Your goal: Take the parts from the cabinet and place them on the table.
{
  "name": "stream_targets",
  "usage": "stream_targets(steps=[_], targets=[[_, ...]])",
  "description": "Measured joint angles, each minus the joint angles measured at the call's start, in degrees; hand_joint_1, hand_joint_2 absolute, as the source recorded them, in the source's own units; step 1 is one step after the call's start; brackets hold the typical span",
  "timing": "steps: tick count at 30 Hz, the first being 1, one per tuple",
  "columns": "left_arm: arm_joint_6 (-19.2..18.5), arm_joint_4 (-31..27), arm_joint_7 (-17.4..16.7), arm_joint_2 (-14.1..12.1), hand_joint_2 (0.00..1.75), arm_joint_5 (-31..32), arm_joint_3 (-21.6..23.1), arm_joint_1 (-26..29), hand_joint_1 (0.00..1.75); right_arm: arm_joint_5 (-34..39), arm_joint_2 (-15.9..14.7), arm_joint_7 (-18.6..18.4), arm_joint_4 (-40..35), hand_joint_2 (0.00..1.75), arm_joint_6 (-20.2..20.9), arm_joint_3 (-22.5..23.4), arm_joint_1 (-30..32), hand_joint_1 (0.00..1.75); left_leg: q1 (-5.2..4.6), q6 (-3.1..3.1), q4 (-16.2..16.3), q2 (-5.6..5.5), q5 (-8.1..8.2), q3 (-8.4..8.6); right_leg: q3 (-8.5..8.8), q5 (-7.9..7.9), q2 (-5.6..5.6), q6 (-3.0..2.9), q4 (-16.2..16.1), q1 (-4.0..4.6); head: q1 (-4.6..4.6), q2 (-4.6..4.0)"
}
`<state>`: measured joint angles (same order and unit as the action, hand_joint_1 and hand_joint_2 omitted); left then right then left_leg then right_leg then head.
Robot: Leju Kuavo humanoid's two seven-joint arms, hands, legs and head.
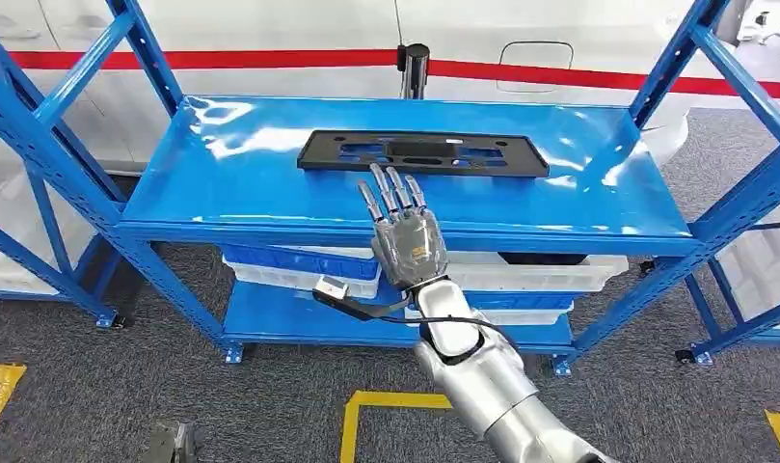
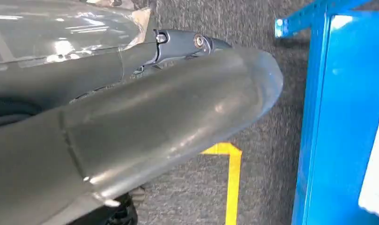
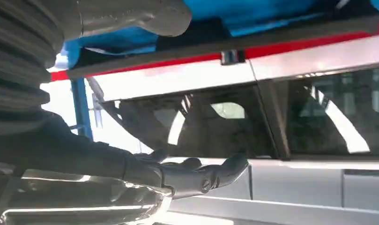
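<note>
Black part (image 1: 422,153) lies flat, long axis left-to-right across blue shelf (image 1: 222,183).

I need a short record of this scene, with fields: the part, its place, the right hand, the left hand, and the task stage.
part: flat black panel
place: lying on the top blue shelf
right hand: fingers extended over the shelf, tips at the panel's near edge, holding nothing
left hand: open, holding nothing
below: white and blue bins on a lower shelf
stage: panel not yet lifted

A glossy blue metal shelving rack (image 1: 222,164) stands on grey carpet (image 1: 96,386) marked with yellow tape lines (image 1: 390,400). Behind it stands a white vehicle (image 1: 270,24) with a red barrier strap in front. White bins (image 1: 559,275) sit on a lower shelf.
</note>
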<state>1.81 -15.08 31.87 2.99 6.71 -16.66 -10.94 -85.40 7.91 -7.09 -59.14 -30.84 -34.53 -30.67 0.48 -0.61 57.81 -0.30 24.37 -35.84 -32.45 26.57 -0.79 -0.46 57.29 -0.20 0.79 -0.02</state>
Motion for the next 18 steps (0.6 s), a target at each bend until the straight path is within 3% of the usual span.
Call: stream_targets(steps=[1,2,3,4,5,6,8,10,12,13,15,16,17,18], targets=[[0.00,0.00,-0.02,0.00,0.00,0.07,-0.02,0.02,0.00,-0.52,0.00,-0.53,0.02,1.75,0.39,0.32,0.00,0.00,-0.15,-0.22,-0.02,-0.03,0.08,0.05,0.06,0.02,0.00,0.17,-0.09,-0.10,0.00,0.00],[0.00,-0.04,-0.07,0.02,0.00,0.48,-0.26,-0.07,0.00,-2.62,0.00,-2.64,0.26,1.75,1.88,1.88,-0.24,0.00,0.35,-1.45,-1.34,0.11,-0.31,1.98,-1.44,1.56,0.32,0.65,3.21,0.02,-0.09,0.00],[0.04,-0.04,-0.11,-0.02,0.00,0.66,-0.90,0.01,0.00,-3.95,-0.44,-4.02,1.58,1.75,2.88,3.10,-0.06,0.00,0.23,-1.90,-1.28,0.06,0.40,2.37,-10.79,5.04,0.32,0.75,17.53,-0.40,-0.50,0.00],[0.04,-0.04,-0.13,0.00,0.00,0.79,-0.94,0.15,0.00,-4.15,-0.44,-4.30,2.12,1.75,3.06,3.39,-0.11,0.00,0.32,-1.40,-1.21,-0.18,1.05,3.05,-8.22,0.63,0.42,2.38,10.11,-0.95,-0.59,0.00],[0.04,-0.04,-0.13,0.00,0.00,0.89,-0.94,0.15,0.00,-4.21,-0.39,-4.41,2.29,1.75,3.06,3.45,-0.18,0.00,0.38,-1.07,-1.15,-0.23,1.44,3.48,-5.97,-1.68,0.63,2.98,5.05,-1.29,-0.61,0.00],[0.07,-0.04,-0.13,-0.02,0.00,0.92,-0.98,0.14,0.00,-4.33,-0.37,-4.48,2.51,1.75,3.08,3.54,-0.27,0.00,0.29,-0.62,-1.04,-0.25,1.87,3.65,-4.55,-2.99,0.97,3.17,1.22,-1.62,-0.68,0.00],[0.13,-0.04,-0.15,-0.09,0.00,1.01,-1.03,0.10,0.00,-4.35,-0.18,-4.63,3.08,1.75,3.17,3.82,-0.48,0.00,-0.13,0.05,-0.60,-0.23,2.63,3.71,-3.70,-2.84,0.67,1.78,0.93,-1.37,-0.44,0.00],[0.13,-0.04,-0.17,-0.09,0.00,1.01,-1.03,0.12,0.00,-4.35,-0.02,-4.65,3.50,1.75,3.15,4.19,-0.66,0.00,0.37,0.50,-0.73,-0.19,2.92,4.00,-3.63,-2.48,0.54,0.89,1.06,-0.85,-0.44,0.00],[0.13,-0.07,-0.22,-0.09,0.00,1.05,-1.01,0.06,0.00,-4.00,0.37,-4.61,3.89,1.75,2.95,4.28,-1.17,0.00,0.83,1.17,0.98,0.04,4.13,3.66,-2.92,-2.24,0.28,0.12,0.89,-1.26,-0.37,0.00],[0.15,-0.07,-0.22,-0.07,0.00,1.16,-1.01,-0.01,0.00,-3.82,0.61,-4.52,4.22,1.75,2.93,4.30,-1.48,0.00,0.84,1.32,4.49,0.13,5.69,1.92,-2.63,-1.95,0.29,-0.33,0.89,-1.15,-0.26,0.00],[0.22,-0.07,-0.24,-0.18,0.00,1.16,-1.05,0.15,0.00,-3.58,0.68,-4.17,4.79,1.75,2.86,4.30,-1.60,0.00,0.83,1.57,13.94,0.12,9.13,-3.50,-2.19,-1.53,0.30,-0.92,0.89,-0.81,-0.26,0.00],[0.28,-0.07,-0.31,-0.22,0.00,1.16,-1.05,0.29,0.00,-3.54,0.66,-4.11,5.16,1.75,2.84,4.30,-1.50,0.00,0.83,1.57,17.22,0.13,9.63,-5.86,-2.00,-1.37,0.29,-1.12,0.89,-0.65,-0.26,0.00],[0.33,-0.07,-0.31,-0.22,0.00,1.16,-1.05,0.41,0.00,-3.45,0.66,-4.08,5.51,1.75,2.80,4.30,-1.48,0.00,0.82,1.43,17.93,0.12,8.74,-7.12,-1.80,-1.20,0.25,-1.23,0.89,-0.50,-0.28,0.00],[0.31,-0.07,-0.31,-0.22,0.00,1.16,-1.05,0.45,0.00,-3.45,0.66,-4.08,5.81,1.75,2.80,4.30,-1.50,0.00,0.81,1.18,15.92,0.12,6.63,-6.90,-1.49,-0.99,0.15,-1.24,0.89,-0.42,-0.22,0.00]])
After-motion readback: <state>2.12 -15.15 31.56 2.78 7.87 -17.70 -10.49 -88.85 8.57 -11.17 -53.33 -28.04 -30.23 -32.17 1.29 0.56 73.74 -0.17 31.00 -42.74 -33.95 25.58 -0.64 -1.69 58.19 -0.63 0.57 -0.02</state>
